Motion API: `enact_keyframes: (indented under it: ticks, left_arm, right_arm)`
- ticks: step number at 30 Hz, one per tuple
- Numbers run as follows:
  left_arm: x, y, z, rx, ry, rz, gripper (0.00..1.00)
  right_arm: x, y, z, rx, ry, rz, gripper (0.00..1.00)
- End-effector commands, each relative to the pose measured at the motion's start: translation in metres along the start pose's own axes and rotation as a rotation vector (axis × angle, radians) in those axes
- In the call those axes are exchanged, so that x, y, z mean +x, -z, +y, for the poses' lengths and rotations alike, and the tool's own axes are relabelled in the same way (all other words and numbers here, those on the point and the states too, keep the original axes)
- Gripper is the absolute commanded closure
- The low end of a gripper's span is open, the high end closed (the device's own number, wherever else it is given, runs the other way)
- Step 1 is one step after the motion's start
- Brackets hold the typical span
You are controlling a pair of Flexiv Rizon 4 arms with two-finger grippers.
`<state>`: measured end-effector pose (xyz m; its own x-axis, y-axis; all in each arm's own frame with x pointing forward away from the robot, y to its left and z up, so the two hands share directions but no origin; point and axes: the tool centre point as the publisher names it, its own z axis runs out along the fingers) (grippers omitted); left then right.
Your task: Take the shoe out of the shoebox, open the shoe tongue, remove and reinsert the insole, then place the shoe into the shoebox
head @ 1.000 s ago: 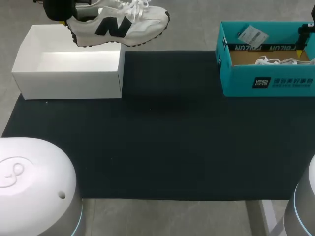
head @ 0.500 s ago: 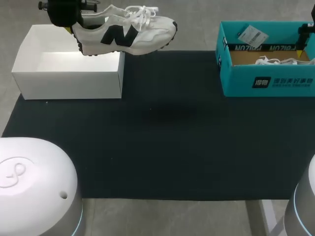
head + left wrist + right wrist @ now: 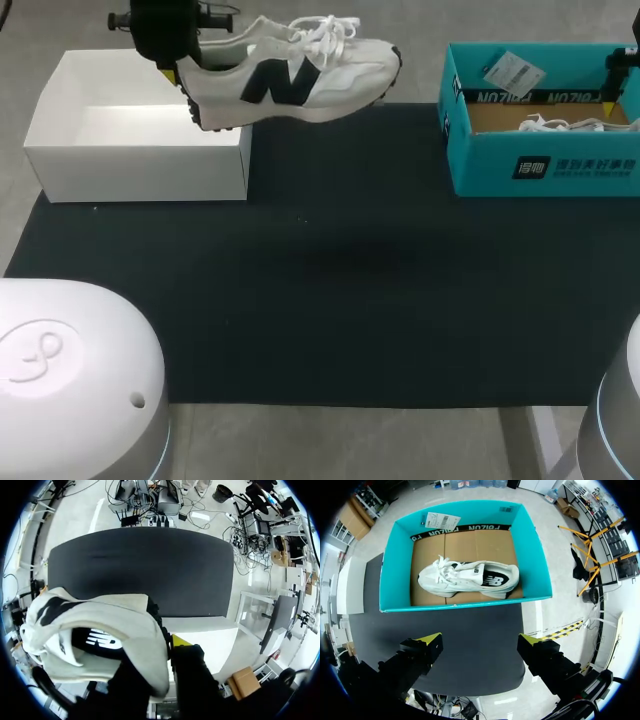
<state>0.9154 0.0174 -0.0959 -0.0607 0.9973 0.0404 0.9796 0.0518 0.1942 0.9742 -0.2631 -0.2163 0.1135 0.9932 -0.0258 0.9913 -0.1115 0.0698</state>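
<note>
Left gripper [image 3: 183,68] is clamped on the heel of the shoe [image 3: 300,72], aloft past the white shoebox [image 3: 140,160]; toe points across toward the right arm; right gripper [image 3: 480,647] hangs fingers apart over the teal box [image 3: 460,605], well apart.

Left gripper [image 3: 185,72] hangs above the far edge of the black mat [image 3: 350,280], left of its middle, clamped on the heel of the white sneaker [image 3: 300,75]. Right gripper [image 3: 479,645] hovers over the mat's far right corner, fingers spread wide.

The shoe [image 3: 300,75] looks cloth, the teal shoebox [image 3: 545,165] cardboard, the mat [image 3: 350,280] matt.
</note>
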Motion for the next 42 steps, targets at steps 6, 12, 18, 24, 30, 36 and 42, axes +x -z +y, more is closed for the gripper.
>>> enact_keyframes:
  ticks: [6,12,18,24,30,36,42]
  left_arm:
    - [-0.04,-0.02,-0.04,-0.043,-0.025,-0.043,1.0]
    - [-0.053,-0.031,-0.054,-0.01,0.003,-0.099,1.0]
    - [-0.073,-0.044,-0.067,0.041,-0.013,-0.089,1.0]
    - [-0.085,-0.07,-0.074,0.023,-0.088,-0.003,1.0]
    - [-0.094,-0.095,-0.082,0.037,-0.107,-0.043,1.0]
    - [-0.106,-0.125,-0.101,0.04,-0.097,-0.051,1.0]
    - [-0.116,-0.151,-0.117,0.021,-0.112,-0.034,1.0]
  right_arm:
    - [0.0,0.0,-0.001,-0.002,-0.001,0.0,0.0]
    - [0.0,0.0,-0.001,-0.002,-0.001,0.0,0.0]
    - [0.0,0.0,-0.001,-0.002,-0.001,0.0,0.0]
    - [0.0,0.0,-0.001,-0.002,-0.001,0.0,0.0]
    - [0.0,0.0,-0.001,-0.002,-0.001,0.0,0.0]
    - [0.0,0.0,-0.001,-0.002,-0.001,0.0,0.0]
    - [0.0,0.0,-0.001,-0.002,-0.001,0.0,0.0]
